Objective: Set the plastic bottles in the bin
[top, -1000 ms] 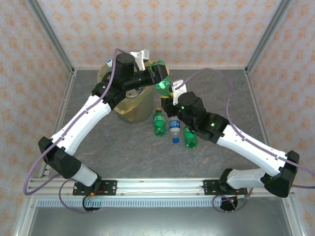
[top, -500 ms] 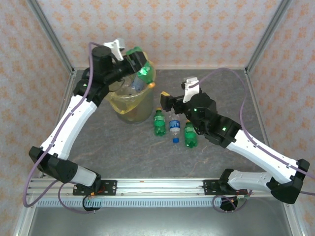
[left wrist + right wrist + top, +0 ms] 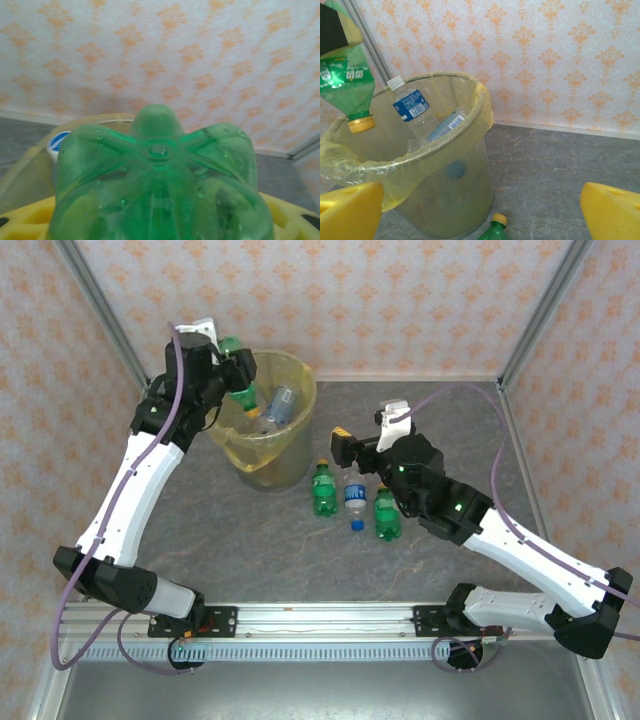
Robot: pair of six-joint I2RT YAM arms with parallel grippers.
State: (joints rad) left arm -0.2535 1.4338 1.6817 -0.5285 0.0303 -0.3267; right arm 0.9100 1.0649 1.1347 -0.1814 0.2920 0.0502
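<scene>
Worktop (image 3: 250,540): grey with a stone pattern; three loose bottles lie in a row between the two arms.
Left green bottle (image 3: 323,492): nearest the foot of the bin, with its yellow cap towards the bin.
Clear bottle (image 3: 353,496): in the middle of the row, just beside both green ones; it has a blue label, and its blue cap points towards the near edge.
Right green bottle (image 3: 386,518): at the right end of the row.
Right gripper (image 3: 350,448): hangs just beyond the row, jaws spread wide, with the yellow pads (image 3: 350,210) far apart.
Bin (image 3: 283,465): round mesh with a yellow bag folded over the rim, standing left of centre.
Bottle inside (image 3: 410,107): clear with a white cap and a blue label, leaning among others in the bin.
Left gripper (image 3: 238,368): above the bin's far left rim, jaws clamped on the held bottle.
Held bottle (image 3: 345,80): green, tilted with its yellow cap down over the bin's mouth.
</scene>
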